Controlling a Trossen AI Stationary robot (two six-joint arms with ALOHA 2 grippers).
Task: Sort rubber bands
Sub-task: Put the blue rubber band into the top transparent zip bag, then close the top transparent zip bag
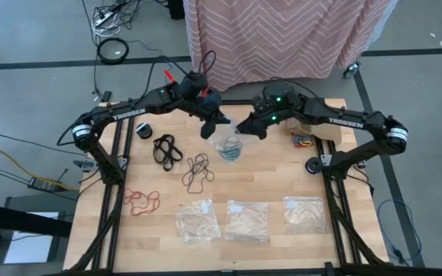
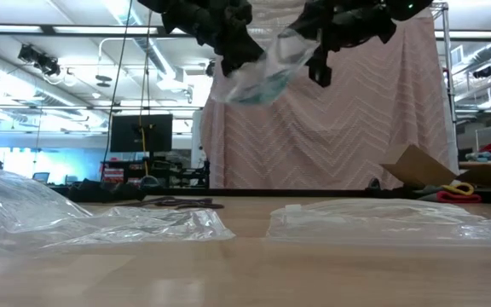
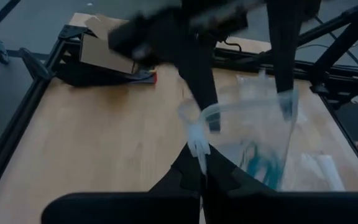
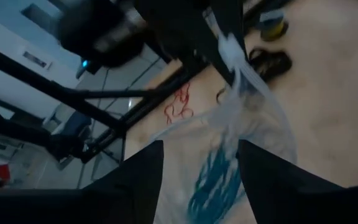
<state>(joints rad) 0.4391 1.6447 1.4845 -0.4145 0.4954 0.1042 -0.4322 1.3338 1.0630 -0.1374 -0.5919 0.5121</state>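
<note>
A clear plastic bag (image 2: 258, 77) with teal-blue rubber bands (image 4: 213, 180) in its bottom hangs above the table's far middle. My left gripper (image 3: 199, 177) is shut on its rim. My right gripper (image 4: 201, 146) is open at the bag's mouth, with the bag showing between its fingers. On the table lie clusters of black bands (image 1: 167, 148), dark brown bands (image 1: 196, 170) and red bands (image 1: 140, 201). My left gripper pinches the bag's upper rim (image 3: 197, 140) between its two fingers, at one side of the mouth, coming slanting down from the table's left. The bag hangs below the fingers, clear of the table, mouth up. My right gripper's fingers (image 3: 284, 93) stand at the opposite rim; I cannot tell whether they touch it.
Three flat clear bags (image 1: 198, 220), (image 1: 246, 220), (image 1: 304, 215) lie in a row near the front edge. A cardboard box (image 1: 313, 126) with coloured bands sits at the far right. A small dark roll (image 1: 144, 130) lies at the far left.
</note>
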